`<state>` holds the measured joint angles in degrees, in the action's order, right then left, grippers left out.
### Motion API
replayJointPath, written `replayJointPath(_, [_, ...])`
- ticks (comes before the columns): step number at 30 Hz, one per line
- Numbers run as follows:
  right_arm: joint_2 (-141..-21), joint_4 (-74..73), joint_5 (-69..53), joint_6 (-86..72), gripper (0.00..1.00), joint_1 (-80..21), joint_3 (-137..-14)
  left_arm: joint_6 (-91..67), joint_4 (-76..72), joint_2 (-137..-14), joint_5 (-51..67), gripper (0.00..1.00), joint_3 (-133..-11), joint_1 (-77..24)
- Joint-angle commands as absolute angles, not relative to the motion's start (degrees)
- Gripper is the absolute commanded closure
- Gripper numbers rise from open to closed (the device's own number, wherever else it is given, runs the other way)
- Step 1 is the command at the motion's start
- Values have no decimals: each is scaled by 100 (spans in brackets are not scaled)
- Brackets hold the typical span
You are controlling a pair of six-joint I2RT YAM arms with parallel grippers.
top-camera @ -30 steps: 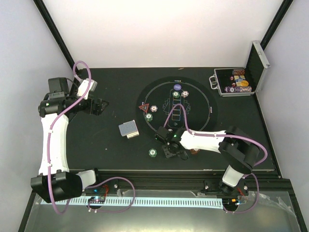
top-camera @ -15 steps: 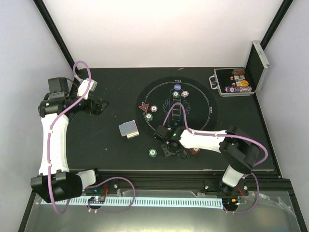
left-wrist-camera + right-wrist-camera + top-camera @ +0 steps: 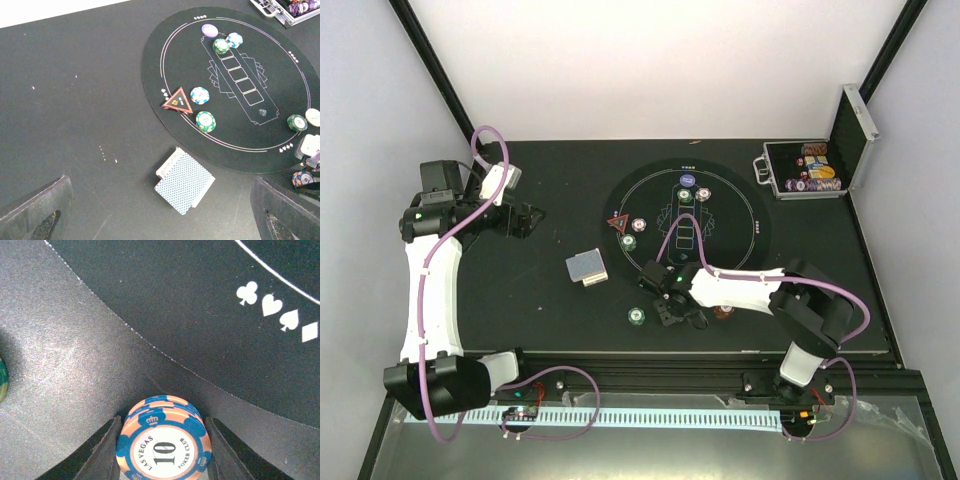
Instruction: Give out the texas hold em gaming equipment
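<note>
Where the black table (image 3: 520,300) meets white walls (image 3: 650,70), a round mat (image 3: 740,205) lies right of centre, and a silver case (image 3: 805,172) stands open at the far right. Cards (image 3: 586,267) sit just left of the mat; a red triangle (image 3: 617,223) and several chips (image 3: 205,121) rest on it.

Left arm: extended to the far left, left gripper (image 3: 533,219) hovering with fingers spread wide, holding nothing, well apart from the mat.

Right arm: stretched leftward along the mat's near edge, right gripper (image 3: 162,432) pointing down, its 2 fingers pressed against both sides of an orange stack (image 3: 162,440) marked 10. That stack stands on bare table just outside the mat's rim, near 1 green chip (image 3: 637,316).
</note>
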<state>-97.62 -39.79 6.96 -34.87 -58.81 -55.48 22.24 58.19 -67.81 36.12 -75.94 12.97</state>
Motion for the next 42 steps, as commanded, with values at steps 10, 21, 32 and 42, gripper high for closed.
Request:
replayJointPath(10, [-9613,-4213,887,-3439,81,-5905,-5778,2152,5729,-6697,3797,1,-7700,1327])
replayJointPath(21, [-9423,-4529,972,-3379,89,-5892,-6083,2153,5730,-6710,3822,1,-7708,1331])
replayJointPath(32, [-9080,-4678,1442,-2800,89,-4241,-6261,2172,5748,-6706,3790,1,-7725,1327])
replayJointPath(42, [-9771,-4089,1522,-2310,89,-2690,-6446,2188,5772,-6739,3740,1,-7806,1327])
